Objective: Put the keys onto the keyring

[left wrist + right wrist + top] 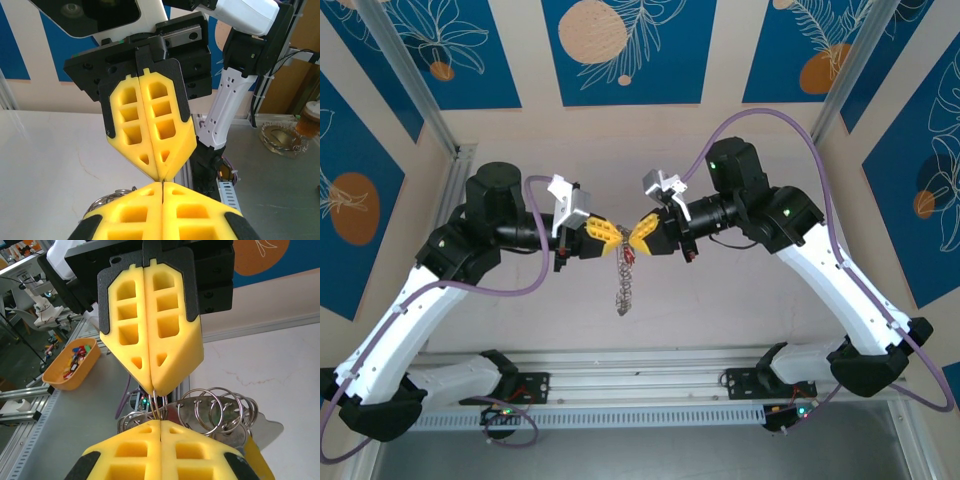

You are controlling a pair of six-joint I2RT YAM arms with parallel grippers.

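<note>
Two grippers: both pinched fully shut, meeting tip to tip in mid-air above the table (740, 310). You're working nose to nose here.
Left gripper (154, 389): pads pressed flat together, with thin ring wire coming out right at the tips. It has the keyring (215, 410) by one loop.
Right gripper (160, 423): pads together too, no gap. Rings bunch just behind its tips, but you can't tell whether it's nipping wire, the key, or nothing.
Keyring: off the table, hanging as a flat metal strip with rings along it, straight down from where the tips meet.
Key (631, 258): I read the red fleck just under the tips, against the top of the strip, as its head. The blade is too small to see.
Step in hand: judging by the pose, you're feeding the key onto a ring.
Doing it well: treat the left as the anchor and let the right make the small moves. Work along the ring's coil, not across it. Don't pull the arms apart, or the wire may slip from the pads.
Hidden: the contact point sits behind yellow foam in both wrist views, and the ring's split end can't be found.
Hard to make out: whether the key is threaded or merely lying against the strip.
Further out: an orange tray (70, 367) of small bits sits well off to the side, out of play.
</note>
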